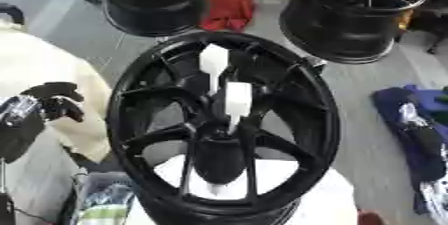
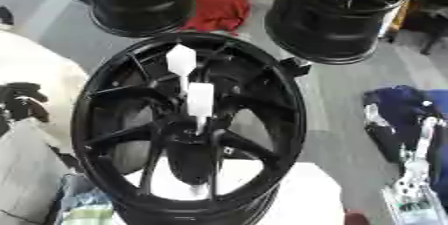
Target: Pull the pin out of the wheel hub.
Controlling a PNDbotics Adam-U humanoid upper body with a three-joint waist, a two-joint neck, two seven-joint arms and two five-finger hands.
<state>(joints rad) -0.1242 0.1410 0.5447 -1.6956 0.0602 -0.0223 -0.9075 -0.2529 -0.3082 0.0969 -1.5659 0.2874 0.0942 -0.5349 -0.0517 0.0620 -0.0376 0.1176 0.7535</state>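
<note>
We cannot tell where the white pins (image 1: 237, 100) enter the wheel hub (image 1: 219, 136); blur hides the joint. At nine o'clock, the left hand (image 1: 51, 100) is blurred. At twelve o'clock, two further wheels (image 2: 337, 11) are cut off by the edge.

light: bright, even, diffuse, from overhead | shadows: soft, faint on the grey floor (image 1: 367, 94) | glare: white pins (image 1: 236, 100) washed out, detail lost | blur: both views soft overall, edges smeared | black wheel hub (image 2: 280, 119) spokes merge into dark mass
</note>
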